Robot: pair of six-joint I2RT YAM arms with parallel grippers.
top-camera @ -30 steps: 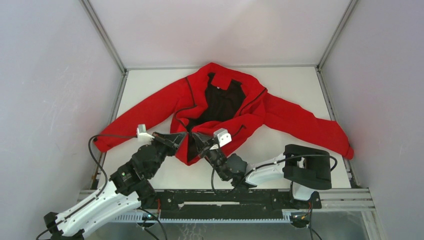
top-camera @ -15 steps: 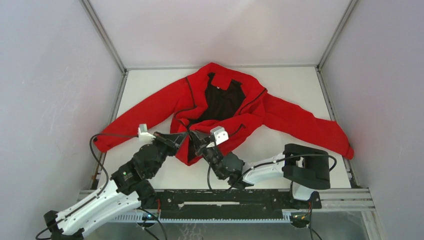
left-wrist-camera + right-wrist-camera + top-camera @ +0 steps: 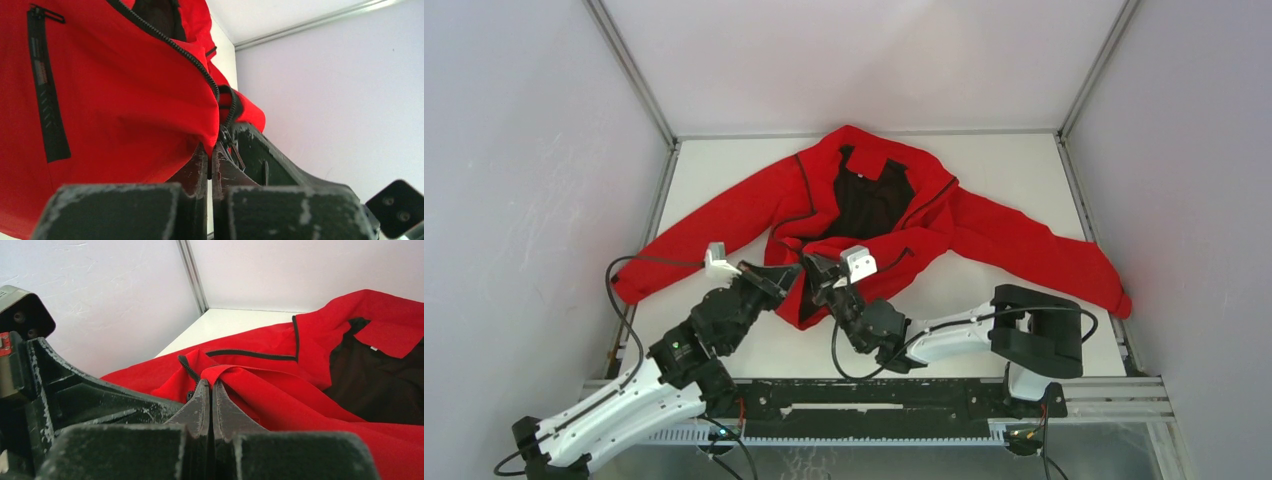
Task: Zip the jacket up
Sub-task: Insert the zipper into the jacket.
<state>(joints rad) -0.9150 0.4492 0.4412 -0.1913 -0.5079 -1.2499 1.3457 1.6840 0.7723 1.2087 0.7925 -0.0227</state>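
The red jacket [image 3: 864, 215] lies spread on the white table, sleeves out to both sides, front open with black lining [image 3: 871, 205] showing. My left gripper [image 3: 789, 275] is shut on the bottom hem corner of the left front panel [image 3: 150, 100], beside the dark zipper teeth [image 3: 200, 70] and the slider [image 3: 227, 137]. My right gripper [image 3: 816, 270] is shut on a fold of the other front edge [image 3: 235, 371], next to its zipper teeth [image 3: 187, 367]. Both grippers meet at the jacket's lower front. A black pocket zip [image 3: 47, 95] shows in the left wrist view.
Grey walls close in the table on the left, right and back, with metal rails [image 3: 629, 65] along the corners. The right sleeve end [image 3: 1114, 295] reaches the right wall. The left sleeve end [image 3: 629, 285] lies by the left arm's cable.
Both grippers have barely moved, with the two lower front edges of the jacket about where they were. The right gripper moved slightly farther from me.
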